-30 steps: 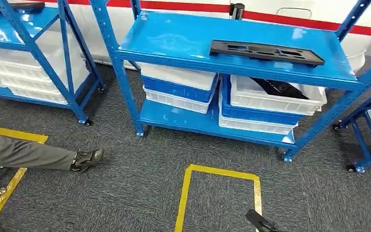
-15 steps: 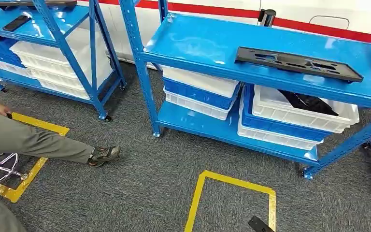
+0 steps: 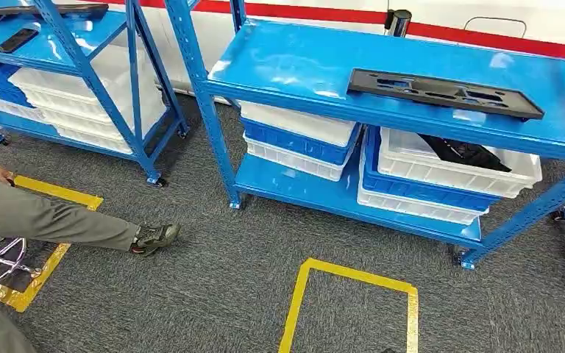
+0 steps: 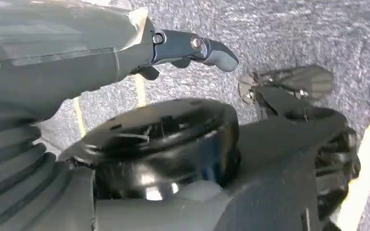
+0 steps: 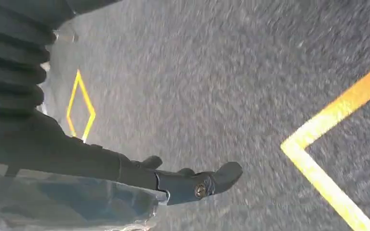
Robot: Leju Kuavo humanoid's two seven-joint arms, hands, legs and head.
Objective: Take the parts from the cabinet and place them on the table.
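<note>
Currently, a long black plastic part [image 3: 445,94] lies flat on the top shelf of the blue cabinet [image 3: 279,59]; another black part [image 3: 465,154] rests in the upper white bin [image 3: 449,170] below. Left hand [image 4: 192,48] and right hand [image 5: 192,185] hang above grey carpet [image 3: 213,294], fingers extended, holding nothing. A person's leg [image 3: 59,220] crosses yellow floor tape [image 3: 353,273].
</note>
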